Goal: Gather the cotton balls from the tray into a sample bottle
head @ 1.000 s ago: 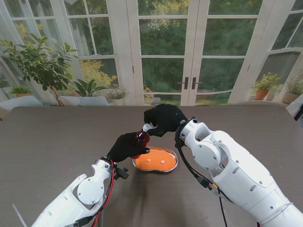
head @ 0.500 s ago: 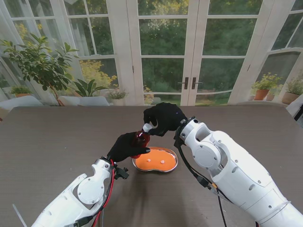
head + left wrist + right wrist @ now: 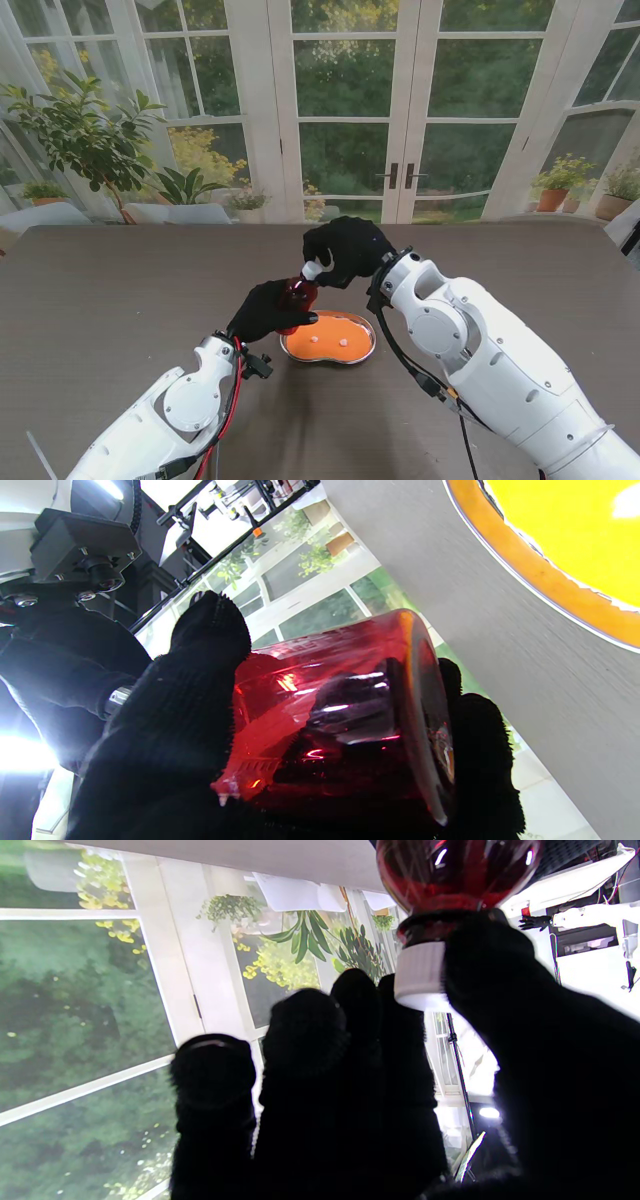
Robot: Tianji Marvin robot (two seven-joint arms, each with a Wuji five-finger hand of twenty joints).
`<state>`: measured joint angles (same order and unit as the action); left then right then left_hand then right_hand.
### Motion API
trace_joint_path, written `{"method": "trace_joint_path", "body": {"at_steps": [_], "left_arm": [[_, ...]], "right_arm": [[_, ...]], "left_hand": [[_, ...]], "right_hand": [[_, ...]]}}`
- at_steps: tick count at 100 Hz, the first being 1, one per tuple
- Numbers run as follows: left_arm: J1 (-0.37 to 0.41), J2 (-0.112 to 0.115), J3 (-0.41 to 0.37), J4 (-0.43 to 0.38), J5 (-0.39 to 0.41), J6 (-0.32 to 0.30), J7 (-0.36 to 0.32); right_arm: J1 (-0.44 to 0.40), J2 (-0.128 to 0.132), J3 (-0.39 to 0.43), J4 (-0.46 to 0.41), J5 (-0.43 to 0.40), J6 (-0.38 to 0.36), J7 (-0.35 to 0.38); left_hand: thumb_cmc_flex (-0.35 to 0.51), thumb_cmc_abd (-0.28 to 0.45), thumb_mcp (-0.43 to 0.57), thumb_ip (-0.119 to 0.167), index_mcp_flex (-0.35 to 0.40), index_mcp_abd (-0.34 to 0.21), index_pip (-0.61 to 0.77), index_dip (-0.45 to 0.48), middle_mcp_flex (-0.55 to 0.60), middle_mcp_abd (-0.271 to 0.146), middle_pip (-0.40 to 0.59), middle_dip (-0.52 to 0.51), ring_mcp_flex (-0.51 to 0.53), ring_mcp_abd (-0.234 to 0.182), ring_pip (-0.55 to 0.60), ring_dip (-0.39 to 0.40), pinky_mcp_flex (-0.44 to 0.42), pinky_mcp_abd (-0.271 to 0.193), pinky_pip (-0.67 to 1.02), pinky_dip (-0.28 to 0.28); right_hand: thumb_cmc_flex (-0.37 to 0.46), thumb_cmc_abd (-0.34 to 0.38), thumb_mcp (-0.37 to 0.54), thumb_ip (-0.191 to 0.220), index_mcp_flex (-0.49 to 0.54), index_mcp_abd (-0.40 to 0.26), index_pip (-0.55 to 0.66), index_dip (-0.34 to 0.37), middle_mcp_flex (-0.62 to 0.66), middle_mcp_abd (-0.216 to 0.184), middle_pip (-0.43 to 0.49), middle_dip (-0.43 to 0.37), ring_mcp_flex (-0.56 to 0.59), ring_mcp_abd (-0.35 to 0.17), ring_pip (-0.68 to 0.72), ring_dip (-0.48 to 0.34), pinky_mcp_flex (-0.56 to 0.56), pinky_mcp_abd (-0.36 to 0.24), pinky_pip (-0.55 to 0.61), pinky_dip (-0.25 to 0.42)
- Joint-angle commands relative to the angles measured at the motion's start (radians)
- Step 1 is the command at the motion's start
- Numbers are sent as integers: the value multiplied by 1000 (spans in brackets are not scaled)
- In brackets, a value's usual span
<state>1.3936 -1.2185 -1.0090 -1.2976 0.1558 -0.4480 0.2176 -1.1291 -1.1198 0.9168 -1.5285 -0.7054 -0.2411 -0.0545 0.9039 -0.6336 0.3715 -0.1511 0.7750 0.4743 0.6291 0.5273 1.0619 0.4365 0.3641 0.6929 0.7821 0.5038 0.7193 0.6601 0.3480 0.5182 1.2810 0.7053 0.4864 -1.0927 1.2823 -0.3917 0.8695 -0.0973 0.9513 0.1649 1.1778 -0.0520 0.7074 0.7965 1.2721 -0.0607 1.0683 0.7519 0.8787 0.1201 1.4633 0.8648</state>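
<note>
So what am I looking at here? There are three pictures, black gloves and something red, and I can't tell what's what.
It is one robot with two white arms, each ending in a five-fingered hand in a black glove. The wide picture comes from a camera on the robot's stand, looking down at a dark table. The other two come from cameras on the wrists, looking along the fingers, so they appear upside down.

The left hand holds a red sample bottle by its body; the left wrist view shows it close up. The right hand grips the bottle's white cap, seen clearly in the right wrist view.

On the table, beside the bottle, lies a silver metal tray, orange inside, holding two small white cotton balls.
</note>
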Motion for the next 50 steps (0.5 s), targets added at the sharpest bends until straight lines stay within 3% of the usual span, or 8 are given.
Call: {"method": "trace_joint_path", "body": {"at_steps": [1, 11, 21, 23, 26, 30, 33, 50], "left_arm": [[2, -4, 0, -2, -4, 3, -19], [3, -3, -1, -3, -4, 4, -19], [3, -3, -1, -3, -5, 4, -20], [3, -3, -1, -3, -5, 4, -20], [3, -3, -1, -3, -5, 4, -20], [3, -3, -1, -3, -5, 4, -21], [3, -3, -1, -3, -6, 4, -21], [3, -3, -1, -3, -6, 4, -21]], "right_arm": [[2, -4, -6, 2, -13, -7, 9], [3, -3, -8, 1, -18, -8, 9], [3, 1, -6, -3, -38, -5, 12], [2, 1, -6, -4, -39, -5, 12], [2, 1, -5, -4, -40, -4, 13], [1, 2, -4, -6, -42, -3, 13], [1, 3, -2, -7, -45, -2, 15], [-4, 8, 5, -21, -66, 13, 28]], "left_hand": [[162, 253, 130, 23, 165, -173, 116, 13, 69, -68, 1, 12, 12, 37, 3, -6, -53, -32, -24, -5], [162, 253, 129, 23, 166, -172, 116, 13, 68, -66, 1, 12, 11, 37, 3, -6, -54, -32, -25, -6], [162, 253, 129, 23, 166, -173, 115, 13, 69, -66, 1, 12, 11, 38, 3, -6, -54, -31, -24, -5], [162, 253, 129, 24, 167, -173, 116, 13, 69, -67, 2, 12, 11, 37, 3, -6, -53, -32, -24, -5], [162, 252, 129, 23, 166, -171, 115, 13, 69, -65, 2, 12, 12, 37, 3, -5, -53, -32, -24, -5], [162, 253, 129, 23, 167, -171, 115, 13, 69, -66, 1, 12, 11, 37, 3, -5, -54, -32, -24, -5], [162, 253, 129, 24, 166, -172, 114, 13, 69, -66, 1, 12, 11, 37, 4, -5, -53, -32, -24, -5], [162, 253, 129, 24, 167, -173, 115, 13, 70, -66, 2, 12, 12, 37, 4, -5, -53, -31, -24, -5]], "right_hand": [[64, -29, 90, -12, 37, -158, 122, 32, -10, -27, -14, 10, 48, -43, -9, -6, 8, -23, 36, -14], [59, -40, 94, -17, 25, -140, 79, 29, -24, -23, -32, 2, 48, -44, -30, -12, 5, -26, 32, -15], [-25, -35, 105, 1, 7, -82, -72, 121, -66, -19, -22, -17, 48, -48, -59, -8, -4, -37, 25, -14], [-45, -27, 106, 21, -5, -57, -127, 195, -81, -16, -17, -28, 48, -48, -67, -7, -6, -39, 23, -13], [-58, -24, 109, 36, -18, -46, -141, 213, -88, -15, -16, -30, 48, -47, -71, -8, -7, -40, 23, -13], [-87, -18, 116, 90, -47, -27, -166, 226, -104, -12, -14, -42, 48, -46, -82, -10, -12, -42, 21, -12], [-117, -9, 116, 168, -80, -6, -192, 231, -130, -10, -15, -71, 41, -46, -93, -10, -20, -46, 18, -11], [-225, -26, 104, 158, -204, 97, -241, 212, -228, 9, -12, -93, -13, -42, -116, -9, -56, -58, 6, -8]]}}
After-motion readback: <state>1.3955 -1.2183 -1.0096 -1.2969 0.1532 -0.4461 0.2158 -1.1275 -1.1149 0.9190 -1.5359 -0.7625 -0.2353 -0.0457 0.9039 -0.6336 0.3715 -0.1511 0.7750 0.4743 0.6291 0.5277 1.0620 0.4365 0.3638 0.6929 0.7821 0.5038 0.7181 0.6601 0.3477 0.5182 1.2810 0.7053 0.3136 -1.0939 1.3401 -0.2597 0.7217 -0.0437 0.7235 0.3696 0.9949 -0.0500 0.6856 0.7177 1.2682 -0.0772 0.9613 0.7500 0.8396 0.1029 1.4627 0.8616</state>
